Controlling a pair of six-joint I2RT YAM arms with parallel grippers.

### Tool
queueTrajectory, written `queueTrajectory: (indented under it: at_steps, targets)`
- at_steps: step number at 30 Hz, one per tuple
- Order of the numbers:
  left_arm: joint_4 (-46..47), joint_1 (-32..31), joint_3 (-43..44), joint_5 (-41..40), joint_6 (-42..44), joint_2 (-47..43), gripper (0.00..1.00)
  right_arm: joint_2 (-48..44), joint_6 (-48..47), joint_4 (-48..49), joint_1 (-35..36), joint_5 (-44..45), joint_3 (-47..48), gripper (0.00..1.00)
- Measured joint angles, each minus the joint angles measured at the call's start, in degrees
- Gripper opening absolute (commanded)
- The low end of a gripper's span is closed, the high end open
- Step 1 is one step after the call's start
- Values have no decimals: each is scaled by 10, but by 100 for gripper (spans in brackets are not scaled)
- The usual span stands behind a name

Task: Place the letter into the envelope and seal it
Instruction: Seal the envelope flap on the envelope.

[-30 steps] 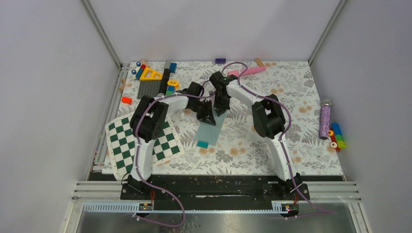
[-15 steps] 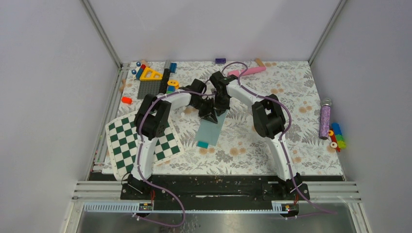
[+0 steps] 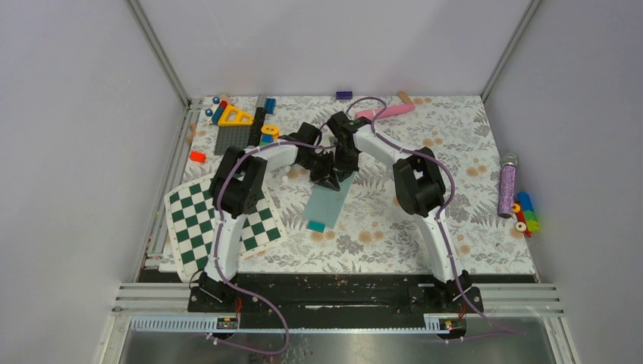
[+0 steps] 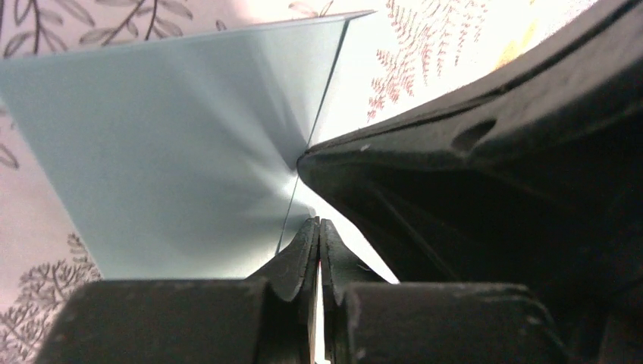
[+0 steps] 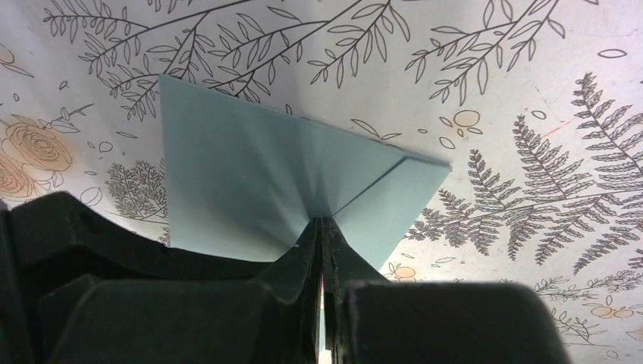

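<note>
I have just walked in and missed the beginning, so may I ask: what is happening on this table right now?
Both arms are handling the envelope, which lies on the floral table. The left gripper and the right gripper are each shut and pressing down on its paper at the far end, close together. A small teal block sits at its near end. The letter shows in no view, so I cannot tell whether it is inside.

Overhead view evenly lit, sharp. Left wrist view overexposed top right; near gripper bodies dark, slightly blurred.
</note>
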Motion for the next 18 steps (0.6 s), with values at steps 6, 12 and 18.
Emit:
queueTrajectory:
  at_steps: [6, 12, 18]
  targets:
    - [-14, 8, -41, 0, 32, -31, 0, 0, 0, 0, 2, 0, 0, 0]
    - [-38, 15, -60, 14, 58, -43, 0, 0, 0, 0, 2, 0, 0, 0]
    - [-65, 18, -60, 17, 82, -45, 0, 0, 0, 0, 2, 0, 0, 0]
